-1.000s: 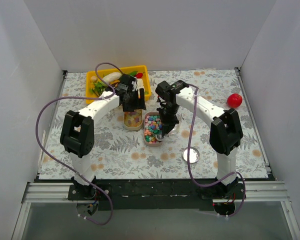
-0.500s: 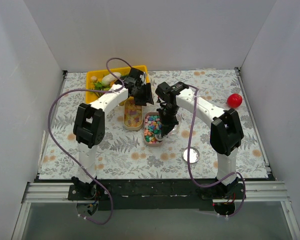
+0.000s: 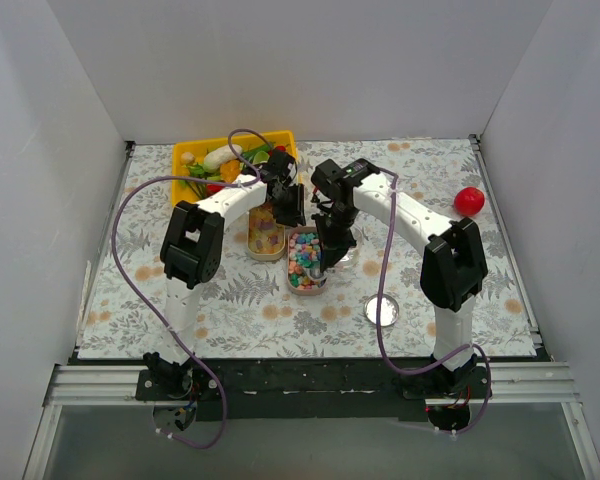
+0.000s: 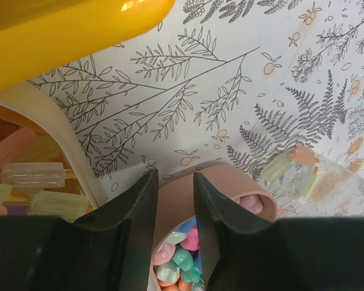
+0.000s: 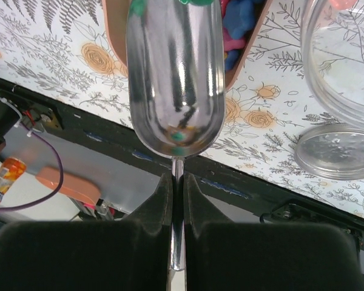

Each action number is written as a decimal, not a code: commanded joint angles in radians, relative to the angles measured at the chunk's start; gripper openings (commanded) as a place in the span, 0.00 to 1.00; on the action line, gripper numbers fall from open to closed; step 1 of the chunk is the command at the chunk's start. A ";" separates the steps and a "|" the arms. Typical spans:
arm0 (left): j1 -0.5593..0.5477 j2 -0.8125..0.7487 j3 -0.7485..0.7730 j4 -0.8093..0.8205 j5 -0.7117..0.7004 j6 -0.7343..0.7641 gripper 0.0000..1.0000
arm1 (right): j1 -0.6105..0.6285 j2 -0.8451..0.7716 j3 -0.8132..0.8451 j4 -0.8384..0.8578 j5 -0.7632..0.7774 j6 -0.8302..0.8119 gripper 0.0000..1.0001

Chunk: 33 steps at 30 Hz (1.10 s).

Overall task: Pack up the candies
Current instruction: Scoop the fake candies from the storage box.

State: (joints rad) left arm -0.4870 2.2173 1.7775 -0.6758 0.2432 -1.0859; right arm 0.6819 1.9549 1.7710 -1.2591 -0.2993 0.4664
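Note:
The pastel candies (image 3: 303, 260) fill a pink box (image 3: 293, 284); they also show in the left wrist view (image 4: 182, 254). Translucent yellow-orange candies (image 3: 265, 238) lie in a beige box (image 3: 251, 247) beside it. My left gripper (image 3: 290, 212) is at the pink box's far end; in its wrist view the gripper (image 4: 171, 177) stands narrowly open astride that end wall (image 4: 176, 200). My right gripper (image 3: 329, 243) is shut on the handle of a metal scoop (image 5: 175, 79), whose bowl hangs over the box's near end and looks nearly empty.
A clear jar (image 5: 346, 73) stands right of the pink box, its lid (image 3: 382, 310) on the mat nearer the arms. A yellow tray (image 3: 185, 160) of toy vegetables is at the back left. A red ball (image 3: 469, 200) lies far right.
My left arm swung right, from over the beige box's far end to the pink box's far end. The right gripper and scoop barely moved.

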 commanded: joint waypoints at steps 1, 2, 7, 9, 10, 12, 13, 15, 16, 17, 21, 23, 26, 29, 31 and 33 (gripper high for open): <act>-0.007 -0.022 -0.013 -0.013 0.021 0.035 0.29 | -0.004 -0.010 0.033 -0.046 -0.040 -0.034 0.01; -0.007 -0.022 -0.018 -0.013 0.019 0.035 0.29 | -0.004 0.001 0.031 -0.049 -0.047 -0.032 0.01; -0.013 -0.027 -0.038 -0.001 0.024 0.052 0.27 | -0.007 0.033 0.016 -0.048 -0.009 -0.046 0.01; -0.016 -0.036 -0.053 0.005 0.027 0.057 0.27 | -0.011 0.064 0.022 -0.046 0.012 -0.049 0.01; -0.018 -0.038 -0.059 0.012 0.025 0.057 0.27 | -0.012 0.074 0.028 -0.043 0.015 -0.049 0.01; -0.018 -0.042 -0.066 0.013 0.027 0.055 0.26 | -0.010 0.108 0.064 -0.043 0.040 -0.051 0.01; -0.018 -0.044 -0.072 0.015 0.024 0.054 0.26 | -0.010 0.117 0.074 -0.042 0.049 -0.049 0.01; -0.018 -0.047 -0.078 0.016 0.024 0.049 0.26 | -0.010 0.142 0.105 -0.034 0.074 -0.048 0.01; -0.018 -0.047 -0.081 0.016 0.022 0.047 0.25 | -0.012 0.145 0.110 -0.019 0.080 -0.046 0.01; -0.018 -0.047 -0.082 0.018 0.024 0.041 0.25 | -0.010 0.151 0.111 -0.013 0.088 -0.041 0.01; -0.019 -0.042 -0.084 0.018 0.033 0.029 0.24 | -0.008 0.147 0.091 0.052 0.126 -0.028 0.01; -0.018 -0.039 -0.081 0.019 0.039 0.024 0.23 | -0.007 0.141 0.076 0.090 0.137 -0.018 0.01; -0.018 -0.034 -0.076 0.019 0.056 0.018 0.23 | 0.008 0.134 0.039 0.145 0.163 -0.006 0.01; -0.018 -0.031 -0.069 0.013 0.068 0.014 0.22 | 0.021 0.136 0.022 0.171 0.187 0.003 0.01; -0.018 -0.031 -0.069 0.013 0.071 0.012 0.22 | 0.031 0.136 -0.001 0.207 0.218 0.003 0.01; -0.018 -0.031 -0.067 0.015 0.073 0.009 0.22 | 0.039 0.137 -0.013 0.228 0.245 0.003 0.01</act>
State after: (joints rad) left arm -0.4969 2.2169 1.7191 -0.6014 0.2710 -1.0752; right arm 0.7143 2.0880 1.7962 -1.1198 -0.1883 0.4465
